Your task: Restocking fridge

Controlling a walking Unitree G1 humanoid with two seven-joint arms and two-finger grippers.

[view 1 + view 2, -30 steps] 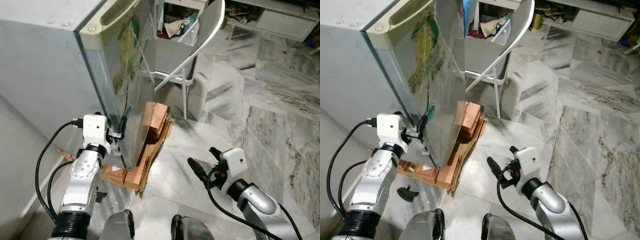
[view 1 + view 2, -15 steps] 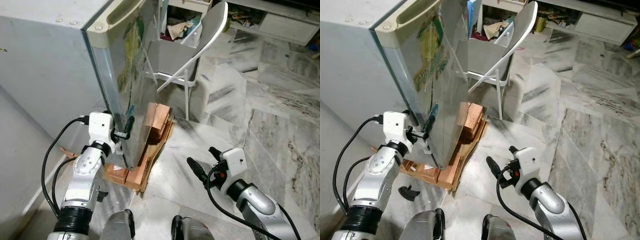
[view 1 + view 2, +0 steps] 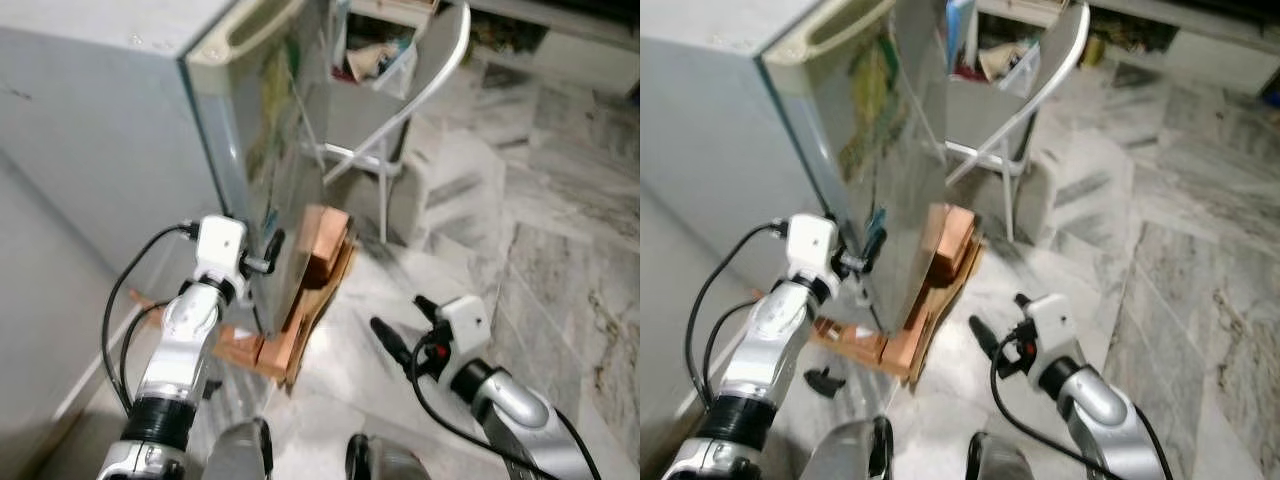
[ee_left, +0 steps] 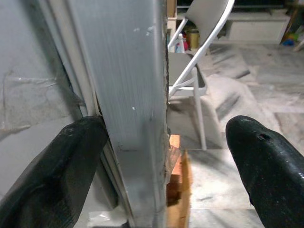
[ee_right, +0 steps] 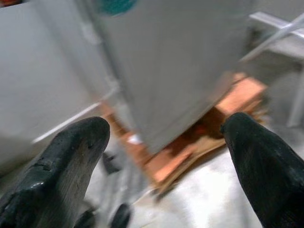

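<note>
1. Silver-grey fridge (image 3: 120,130) stands at my left, raised on reddish wooden blocks (image 3: 318,240) with cardboard under it; its door (image 3: 890,170) carries a green and yellow sticker.
2. My left gripper (image 4: 156,156) is at the door's lower edge, fingers spread wide. In the left wrist view one finger (image 4: 57,166) sits on the gap between door and cabinet and the other stands out past the door's front face, so the door edge lies between them. I cannot tell whether either pad is touching the metal.
3. My right gripper (image 3: 400,325) hangs low over the marble floor (image 3: 560,260), well apart from the fridge. Its fingers are spread, with nothing between them.
4. Behind the fridge I see a white folding chair (image 3: 420,80) and, past it, a bin stuffed with cloth and clutter (image 3: 990,60).
5. On the floor near my left arm lies a small black piece (image 3: 823,379); too blurred for me to name it.
</note>
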